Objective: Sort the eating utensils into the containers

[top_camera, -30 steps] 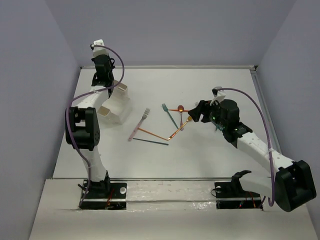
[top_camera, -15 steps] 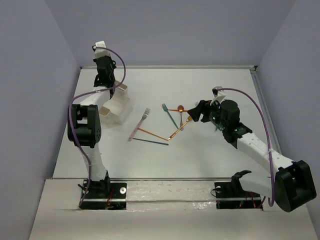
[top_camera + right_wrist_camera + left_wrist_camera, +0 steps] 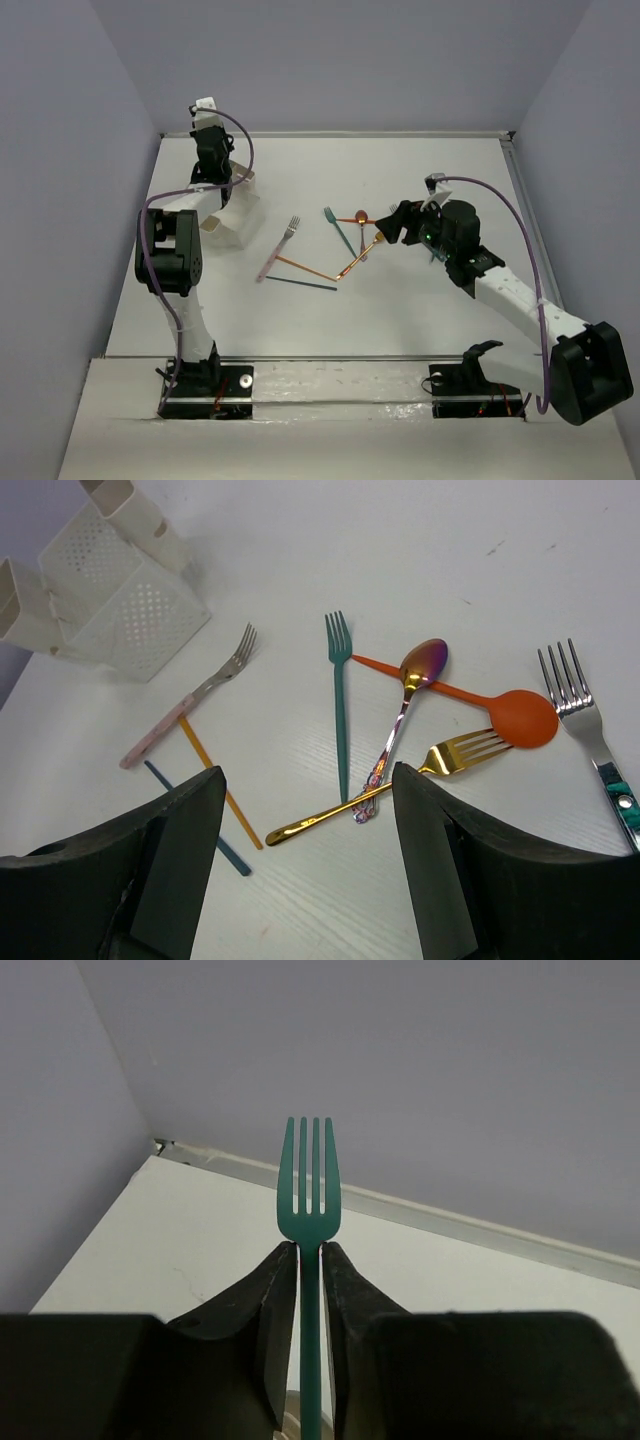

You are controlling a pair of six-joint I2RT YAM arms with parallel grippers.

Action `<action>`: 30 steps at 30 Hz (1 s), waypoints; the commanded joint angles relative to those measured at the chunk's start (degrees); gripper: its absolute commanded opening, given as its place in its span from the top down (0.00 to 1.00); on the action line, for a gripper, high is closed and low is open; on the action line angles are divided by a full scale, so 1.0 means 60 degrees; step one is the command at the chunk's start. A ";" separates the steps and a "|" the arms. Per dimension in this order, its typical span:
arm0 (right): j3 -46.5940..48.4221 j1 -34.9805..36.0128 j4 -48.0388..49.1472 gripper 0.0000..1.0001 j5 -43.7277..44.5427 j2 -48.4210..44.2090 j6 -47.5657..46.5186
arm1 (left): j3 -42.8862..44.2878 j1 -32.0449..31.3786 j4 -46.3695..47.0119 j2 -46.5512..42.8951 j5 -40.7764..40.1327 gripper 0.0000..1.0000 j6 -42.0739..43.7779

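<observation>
My left gripper stands over the white perforated containers at the back left. An upright teal fork sits between its fingers, tines up. A thin sliver of light shows on each side of the handle, so the jaws are barely parted. The handle's lower end drops toward a whitish rim. My right gripper hovers wide open and holds nothing. Below it lie a second teal fork, an iridescent spoon, an orange spoon and a gold fork.
A silver fork lies at the right. A pink-handled fork, an orange stick and a dark blue stick lie left of the pile. The containers stand near the left wall.
The left wrist has come down a little above the containers. Its jaws have eased apart from a tight grip on the teal fork. The right arm has stayed still.
</observation>
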 commanded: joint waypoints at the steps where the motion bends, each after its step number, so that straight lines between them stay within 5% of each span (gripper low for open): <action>1: -0.0123 0.0058 0.0650 0.27 0.0100 -0.0347 -0.0016 | -0.0286 0.0042 0.0822 -0.0786 -0.0014 0.75 0.0041; 10: -0.0108 0.0058 0.0665 0.27 0.0159 -0.0230 -0.0001 | -0.0916 0.0042 0.0867 -0.1518 -0.0103 0.45 -0.0193; 23: 0.0068 0.0058 0.0372 0.27 0.0203 -0.0040 0.0028 | -0.1210 0.0042 -0.0216 -0.3231 0.0162 0.46 -0.0617; 30: 0.0243 0.0058 0.0050 0.30 0.0466 0.0253 0.0028 | -0.0682 -0.0821 -0.2865 -0.3905 0.0674 0.57 -0.1803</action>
